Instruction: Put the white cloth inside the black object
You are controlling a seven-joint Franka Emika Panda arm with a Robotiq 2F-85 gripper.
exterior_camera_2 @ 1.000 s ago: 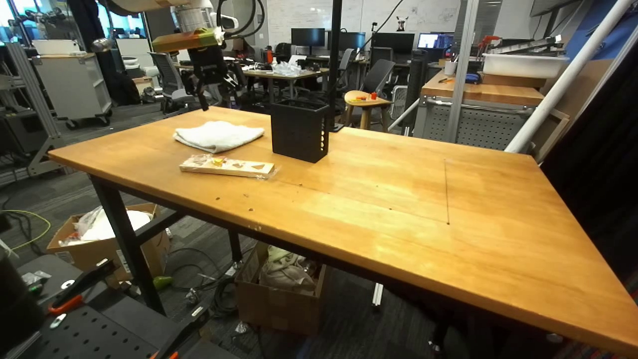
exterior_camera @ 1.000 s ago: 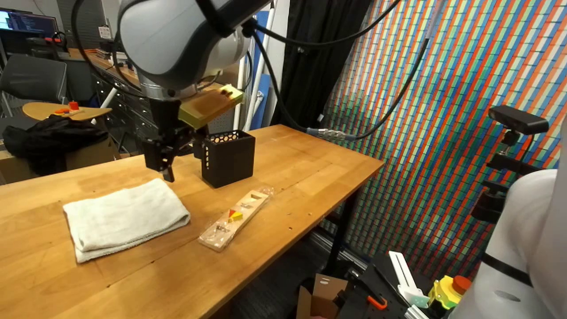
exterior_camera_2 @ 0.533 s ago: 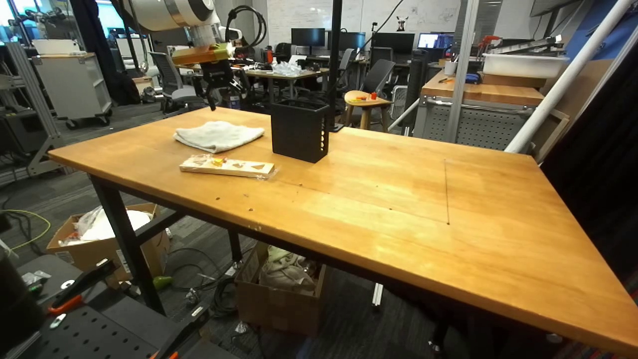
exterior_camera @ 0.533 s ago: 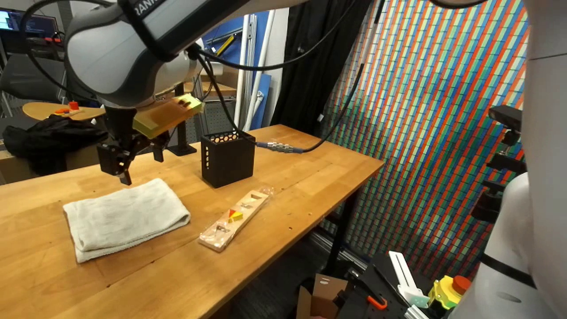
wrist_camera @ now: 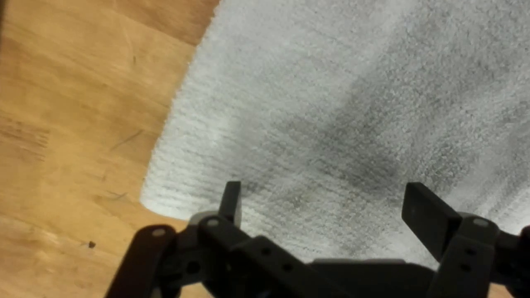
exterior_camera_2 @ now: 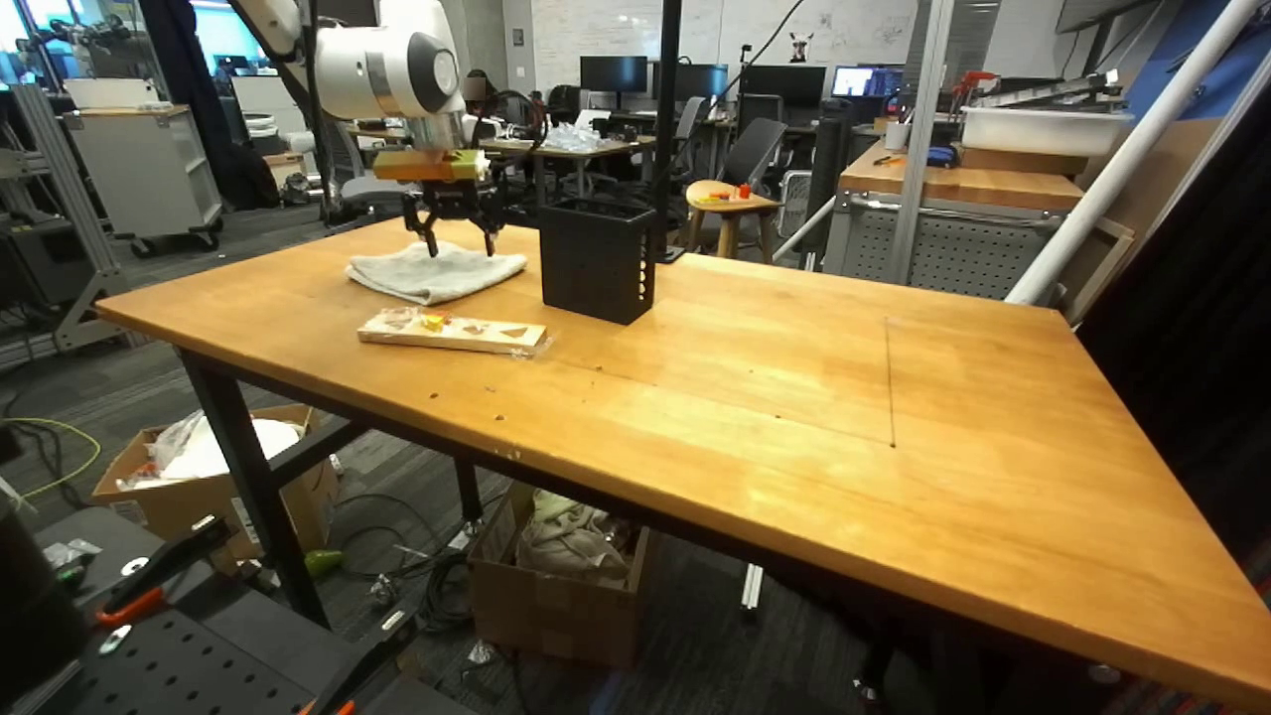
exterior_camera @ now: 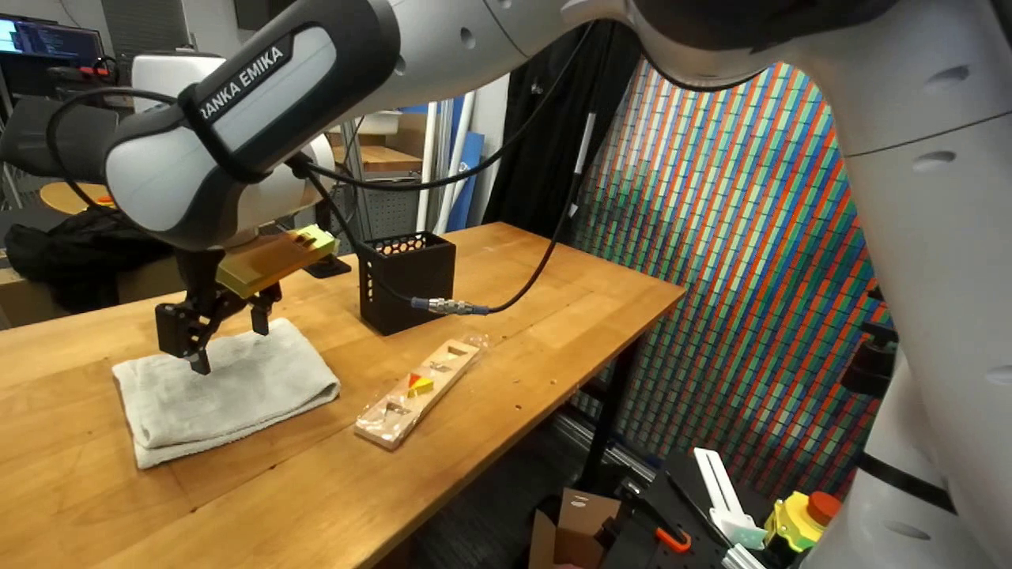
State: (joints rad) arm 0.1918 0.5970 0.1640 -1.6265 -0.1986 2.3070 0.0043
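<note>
White cloth (wrist_camera: 306,103) lies folded on the table (wrist_camera: 83,165), directly beneath my gripper (wrist_camera: 323,190), which is spread wide with nothing in its grasp. Whether it touches the weave I cannot tell. I judge that I am lining up for the pick. Next, I think, I should go straight down, press lightly and close so that a fold bunches up in my grip. Then would come a lift and a carry to the black box (exterior_camera_2: 596,263), off to one side of my gripper, near but apart.
</note>
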